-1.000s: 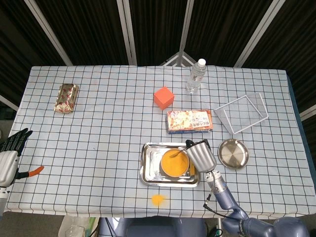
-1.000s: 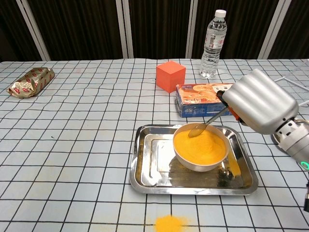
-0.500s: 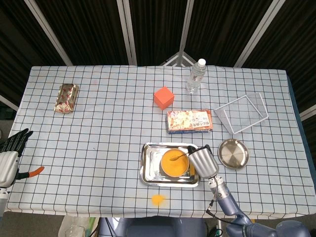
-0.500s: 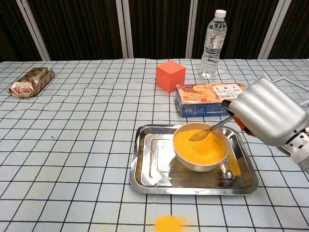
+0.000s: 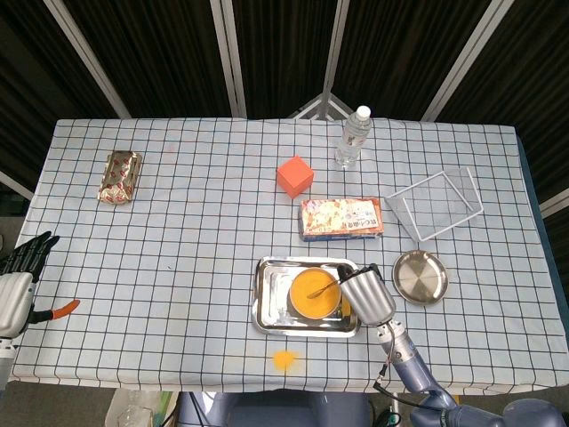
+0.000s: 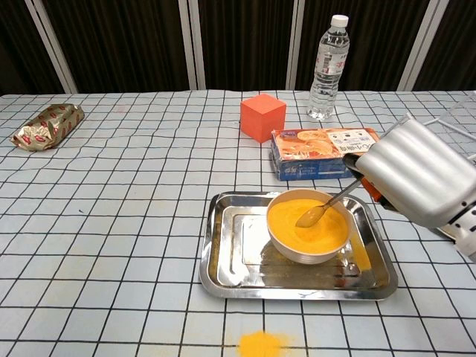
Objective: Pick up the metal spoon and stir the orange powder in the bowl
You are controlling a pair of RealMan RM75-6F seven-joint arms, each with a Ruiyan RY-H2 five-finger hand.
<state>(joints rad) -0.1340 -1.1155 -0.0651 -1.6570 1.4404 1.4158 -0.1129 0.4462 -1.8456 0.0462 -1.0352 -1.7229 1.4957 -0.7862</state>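
A white bowl (image 6: 309, 231) (image 5: 313, 294) full of orange powder sits in the right half of a steel tray (image 6: 230, 264) (image 5: 269, 307). My right hand (image 6: 415, 181) (image 5: 368, 298) is just right of the bowl and grips the handle of the metal spoon (image 6: 321, 208) (image 5: 325, 288). The spoon slants down to the left, its scoop resting on the powder near the bowl's middle. My left hand (image 5: 18, 276) shows only in the head view, at the table's near left edge, fingers spread and holding nothing.
Spilled orange powder (image 6: 259, 344) lies in front of the tray. Behind the bowl are a snack box (image 6: 316, 151), an orange cube (image 6: 262, 117) and a water bottle (image 6: 328, 68). A foil packet (image 6: 46, 125) is far left. A steel plate (image 5: 420, 277) and wire rack (image 5: 434, 203) sit right.
My right hand has drawn back toward the near edge. The spoon's scoop travelled from the bowl's far rim to the middle of the powder. The left hand stayed put.
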